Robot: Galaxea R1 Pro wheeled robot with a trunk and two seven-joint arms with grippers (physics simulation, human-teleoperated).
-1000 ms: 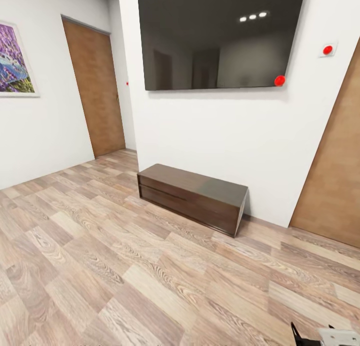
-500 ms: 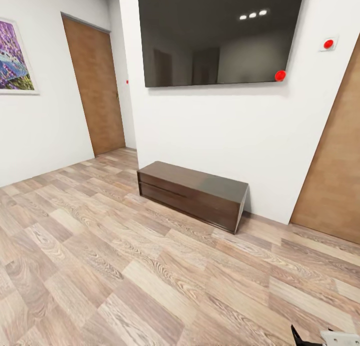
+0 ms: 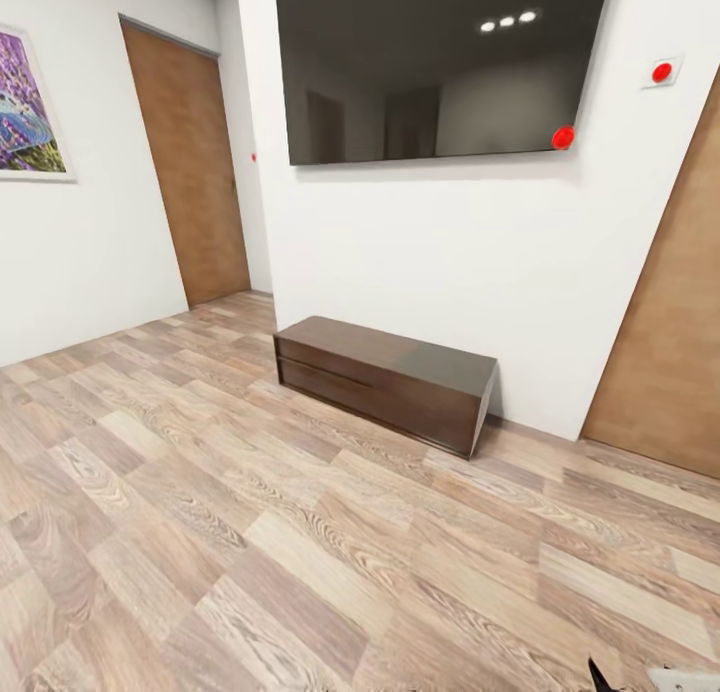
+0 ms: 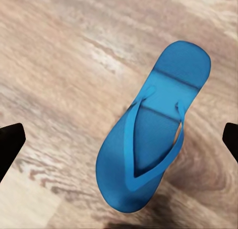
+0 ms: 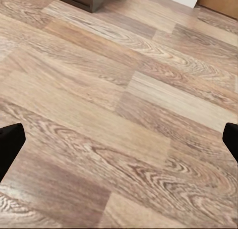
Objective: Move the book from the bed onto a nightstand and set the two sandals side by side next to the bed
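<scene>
Left gripper fingers are spread wide, grasping nothing, above one blue sandal lying flat on the wood-plank floor (presumably lined up for pickup), while the right gripper is likewise splayed over bare planks.

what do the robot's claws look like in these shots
Little of them shows. In the left wrist view, the left claw appears as two plain black fingertips, blunt and angular, without markings. The right claw has the same black tips. At the head view's bottom right corner sit a black pointed piece and a light grey, boxy part of the right arm. No cables visible.
</scene>
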